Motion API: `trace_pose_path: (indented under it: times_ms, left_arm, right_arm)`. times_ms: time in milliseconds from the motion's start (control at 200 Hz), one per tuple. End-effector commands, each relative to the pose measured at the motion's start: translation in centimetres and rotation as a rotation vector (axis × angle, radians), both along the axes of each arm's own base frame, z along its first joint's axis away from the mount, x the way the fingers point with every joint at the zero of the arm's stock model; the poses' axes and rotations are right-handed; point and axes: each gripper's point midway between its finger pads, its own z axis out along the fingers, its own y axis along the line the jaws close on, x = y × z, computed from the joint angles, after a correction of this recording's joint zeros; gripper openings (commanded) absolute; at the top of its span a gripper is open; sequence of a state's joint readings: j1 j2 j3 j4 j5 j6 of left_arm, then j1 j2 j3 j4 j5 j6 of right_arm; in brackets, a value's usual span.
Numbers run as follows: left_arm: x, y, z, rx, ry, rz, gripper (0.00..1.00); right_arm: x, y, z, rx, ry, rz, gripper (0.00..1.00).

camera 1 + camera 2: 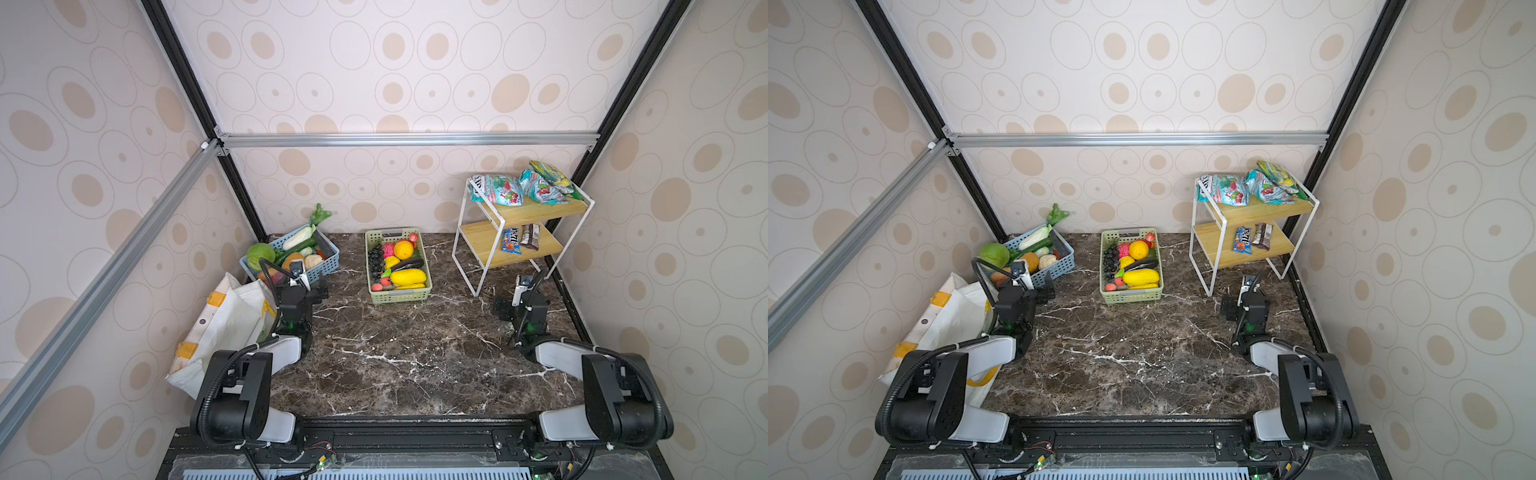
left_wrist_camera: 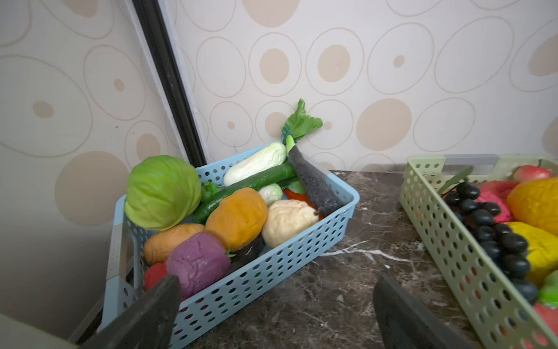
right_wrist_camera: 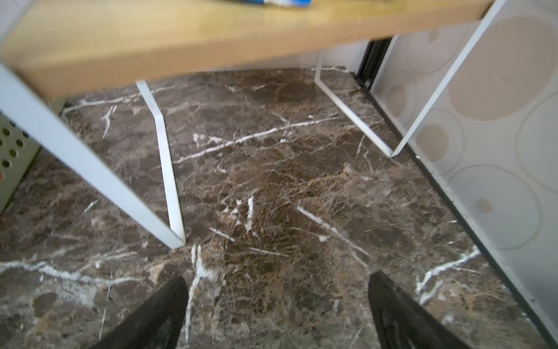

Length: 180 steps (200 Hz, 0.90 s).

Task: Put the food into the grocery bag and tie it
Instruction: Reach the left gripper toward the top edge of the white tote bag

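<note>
1. Here's the bench (image 1: pixel 395 353): dark brown marble top, walls on three sides, both arms reaching in from the near edge.
2. The grocery bag (image 1: pixel 224 328) is cream-white and slumped along the left edge, leaning on the left wall. Its yellow-orange handles (image 1: pixel 216 298) show against the fabric. The same bag (image 1: pixel 942 324) appears in both top views, and what's inside cannot be seen.
3. Just beyond the bag, in the far-left corner, the blue basket (image 2: pixel 271 266) is heaped high. In it are a green cabbage (image 2: pixel 163 190), a purple onion (image 2: pixel 197 263), a pale cauliflower (image 2: pixel 290 222) and a long cucumber (image 2: pixel 250 184).
4. The left gripper (image 2: pixel 276 314) hovers at the near end of that blue basket, fingers spread wide, nothing between them. One finger (image 2: pixel 151 314) lines up with the basket's corner; touching or apart, I can't tell.
5. At the middle of the far edge stands the green basket (image 1: pixel 399 295). It holds an orange (image 1: pixel 404 249), a big yellow fruit (image 1: pixel 408 276) and dark grapes (image 2: pixel 495 241).
6. In the far-right corner is a white-framed rack (image 1: pixel 482 241) with two wooden shelves. Snack packets (image 1: pixel 503 193) sit on the top one, candy bars (image 1: pixel 521 239) on the lower.
7. The right gripper (image 3: pixel 279 314) is low over bare marble just in front of the rack's legs, fingers parted wide, holding nothing.
8. All the food in sight lies in the two baskets and on the rack, apart from the bag.
</note>
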<state>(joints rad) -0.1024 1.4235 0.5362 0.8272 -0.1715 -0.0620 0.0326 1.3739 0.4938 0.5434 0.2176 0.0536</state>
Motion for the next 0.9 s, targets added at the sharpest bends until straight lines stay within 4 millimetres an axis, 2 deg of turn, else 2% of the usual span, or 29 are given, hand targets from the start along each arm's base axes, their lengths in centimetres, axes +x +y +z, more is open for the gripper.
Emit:
trace_pose_path:
  times_ms: [0, 160, 210, 255, 410, 470, 675, 780, 895]
  left_arm:
    - [-0.3, -3.0, -1.6, 0.015, 0.135, -0.053, 0.99]
    - [-0.4, -7.4, 0.4, -0.021, 0.164, -0.121, 0.99]
    - [-0.3, -7.9, 1.1, -0.031, 0.188, -0.094, 0.98]
    - [-0.3, -7.4, 1.8, -0.042, 0.217, -0.031, 0.97]
    - [-0.7, -4.3, 4.9, -0.047, 0.293, 0.187, 0.96]
    - [-1.0, -2.8, 5.2, -0.014, 0.365, 0.262, 0.96]
    - [-2.5, 4.0, 7.4, -0.100, 0.426, 0.408, 0.93]
    - [-3.4, 7.4, 7.5, -0.103, 0.460, 0.487, 0.93]
    - [-4.2, 9.8, 7.1, -0.137, 0.476, 0.527, 0.95]
  right_arm:
    - [-0.9, -0.9, 0.8, -0.004, 0.080, -0.070, 0.95]
    - [-1.4, -0.9, 2.7, 0.008, 0.086, -0.080, 0.95]
    - [-1.5, -1.0, 3.0, 0.018, 0.086, -0.086, 0.95]
    - [-1.6, -0.8, 3.2, 0.035, 0.103, -0.086, 0.95]
    - [-1.7, 0.2, 2.9, 0.120, 0.180, -0.068, 0.93]
    - [-1.7, 0.7, 2.5, 0.149, 0.200, -0.061, 0.92]
    - [-2.3, 1.4, 1.3, 0.166, 0.256, -0.054, 0.90]
    - [-2.6, 2.0, 0.9, 0.179, 0.262, -0.042, 0.90]
    - [-2.7, 2.6, 0.7, 0.191, 0.267, -0.031, 0.90]
